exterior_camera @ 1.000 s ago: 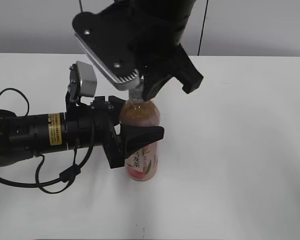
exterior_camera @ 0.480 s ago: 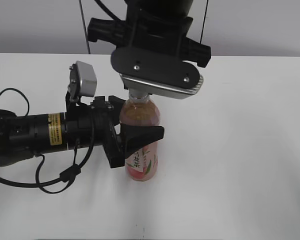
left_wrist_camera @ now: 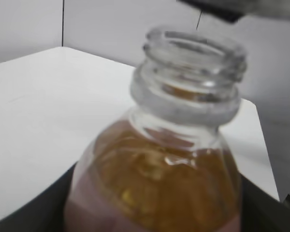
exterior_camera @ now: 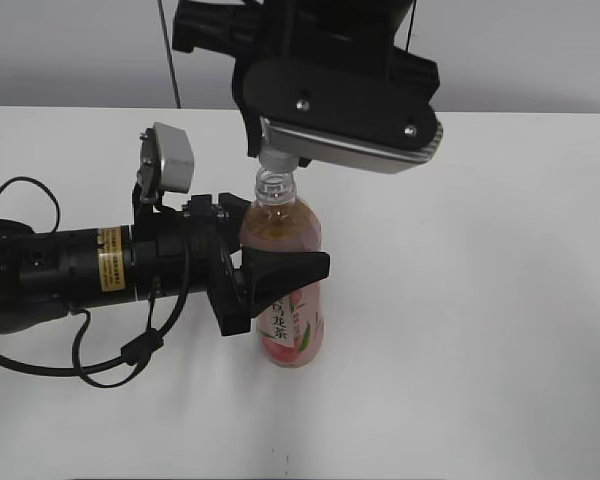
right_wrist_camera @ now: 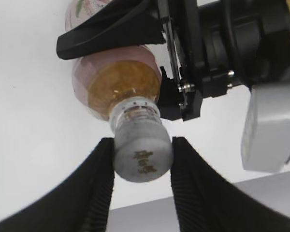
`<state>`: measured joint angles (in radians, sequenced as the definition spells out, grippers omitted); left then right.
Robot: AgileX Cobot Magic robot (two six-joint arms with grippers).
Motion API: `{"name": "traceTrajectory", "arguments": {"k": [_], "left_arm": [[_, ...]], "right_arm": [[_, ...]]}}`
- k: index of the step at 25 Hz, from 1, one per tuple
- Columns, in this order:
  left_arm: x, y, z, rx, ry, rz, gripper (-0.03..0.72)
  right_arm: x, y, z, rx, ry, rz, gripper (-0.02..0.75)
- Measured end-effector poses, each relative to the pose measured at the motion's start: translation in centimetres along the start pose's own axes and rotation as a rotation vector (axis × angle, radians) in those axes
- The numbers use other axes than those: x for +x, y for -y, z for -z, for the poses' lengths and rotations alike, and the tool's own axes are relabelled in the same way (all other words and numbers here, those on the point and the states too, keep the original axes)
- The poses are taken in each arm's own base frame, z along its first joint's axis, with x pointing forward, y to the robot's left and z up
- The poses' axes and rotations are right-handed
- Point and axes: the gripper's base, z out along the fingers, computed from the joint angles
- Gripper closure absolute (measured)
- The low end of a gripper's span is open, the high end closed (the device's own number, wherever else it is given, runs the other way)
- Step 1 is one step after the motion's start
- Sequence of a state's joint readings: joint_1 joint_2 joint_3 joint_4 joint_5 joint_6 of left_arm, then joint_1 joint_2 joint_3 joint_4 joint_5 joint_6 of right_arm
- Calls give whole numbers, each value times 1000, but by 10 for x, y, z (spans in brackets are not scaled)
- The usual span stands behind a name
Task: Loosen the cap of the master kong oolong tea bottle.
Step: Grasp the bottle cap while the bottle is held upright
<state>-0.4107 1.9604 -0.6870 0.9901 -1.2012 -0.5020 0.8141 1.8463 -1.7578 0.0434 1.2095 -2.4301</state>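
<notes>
The master kong oolong tea bottle [exterior_camera: 292, 335] stands upright on the white table, with its pink peach label facing front. My left gripper [exterior_camera: 276, 272] is shut on its body from the left. The bottle's threaded mouth [left_wrist_camera: 193, 53] is bare in the left wrist view. My right gripper [right_wrist_camera: 142, 162] is shut on the white cap [right_wrist_camera: 144, 155], which has a dark logo on top. It holds the cap just above the neck [exterior_camera: 276, 186], off the threads. In the exterior view most of the cap shows below the right wrist plate [exterior_camera: 350, 100].
The white table [exterior_camera: 480, 300] runs to a grey wall at the back. The left arm and its cables [exterior_camera: 70, 270] lie across the table's left side. The right arm hangs over the bottle from the back.
The right gripper has turned and then risen with the cap. The cap has come off the neck, and the bottle's threads now show. The left gripper and bottle have stayed in place.
</notes>
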Motion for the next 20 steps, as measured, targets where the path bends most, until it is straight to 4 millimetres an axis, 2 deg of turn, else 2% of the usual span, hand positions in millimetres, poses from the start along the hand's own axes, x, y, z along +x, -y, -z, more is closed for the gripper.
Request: {"name": "traceTrajectory", "arguments": {"k": [2,6,9,11,14,20], "left_arm": [[0,0,0,-4,2,7,236],[0,0,0,-5,1,7,236],[0,0,0,-5,1,7,236],[0,0,0,-5,2,7,236],[0,-1,0,-6,2,9,236],[0,-1,0,-6,2,9,236]], "right_arm": [[-1,0,11,18,-18,5,463],[0,-2,14,5,-39,-36,463],[6,-9,14,-37,-88,-204,463],[14,-17,15,-56,-124,-376,463],[28,-41,12,-84,-155,-667,463],[44,-110,-11,-196,-158,-1211,463]]}}
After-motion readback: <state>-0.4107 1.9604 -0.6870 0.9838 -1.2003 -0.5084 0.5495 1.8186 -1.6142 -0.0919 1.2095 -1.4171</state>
